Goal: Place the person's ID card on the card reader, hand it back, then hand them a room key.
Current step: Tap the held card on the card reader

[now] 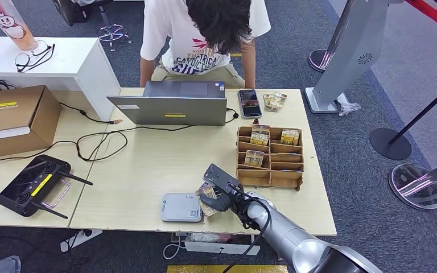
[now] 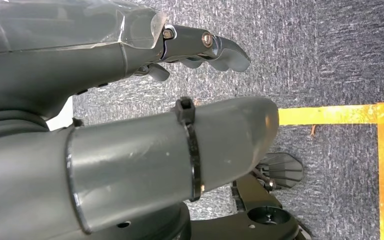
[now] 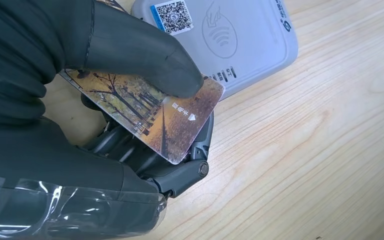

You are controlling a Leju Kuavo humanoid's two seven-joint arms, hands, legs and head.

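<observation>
One card (image 3: 150, 112) is pinched in our right hand (image 1: 223, 193), thumb (image 3: 145, 60) pressing on its glossy printed face and darker fingers (image 3: 180, 170) underneath, and it hangs just beside the reader (image 1: 180, 207), one corner at the reader's rim. Our worry is that grip: we judge a thin, stiff, slick plastic card held near one end could pivot or slide out as we tip it toward the pad. The reader is a smooth pale rounded slab, low and light-looking, so a clumsy nudge might shove it along the wood-grain table (image 1: 148, 165) toward the near edge. Laying the card half off the pad could also spoil the read. Our left hand (image 2: 190, 55) hangs over grey carpet (image 2: 330, 50), holding nothing, its dark fingers held open, nearly straight.
</observation>
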